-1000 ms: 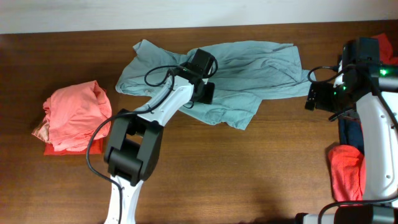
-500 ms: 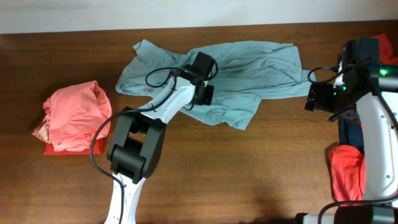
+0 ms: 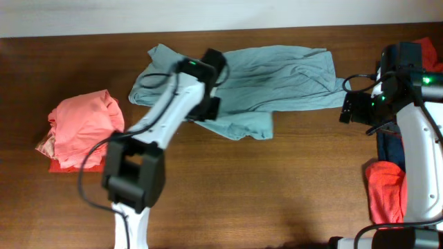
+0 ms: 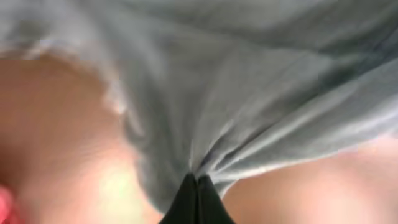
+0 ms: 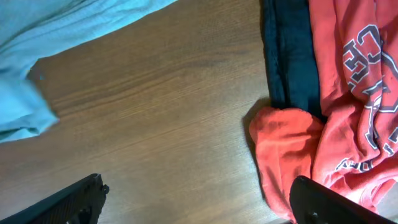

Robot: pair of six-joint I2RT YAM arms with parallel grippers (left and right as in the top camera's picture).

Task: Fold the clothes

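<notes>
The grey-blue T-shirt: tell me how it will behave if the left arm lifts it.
Probably floppy: the T-shirt gathers into pleats where the shut left jaws pinch it, so it should drape, not hold shape. Likely light, being thin and wrinkled. The part spread on the table will probably trail behind.

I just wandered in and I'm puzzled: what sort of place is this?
Probably a robot test bench, not a home: a left arm and right arm at a wooden table, a grey-blue shirt lying between a coral heap and a red heap.
</notes>
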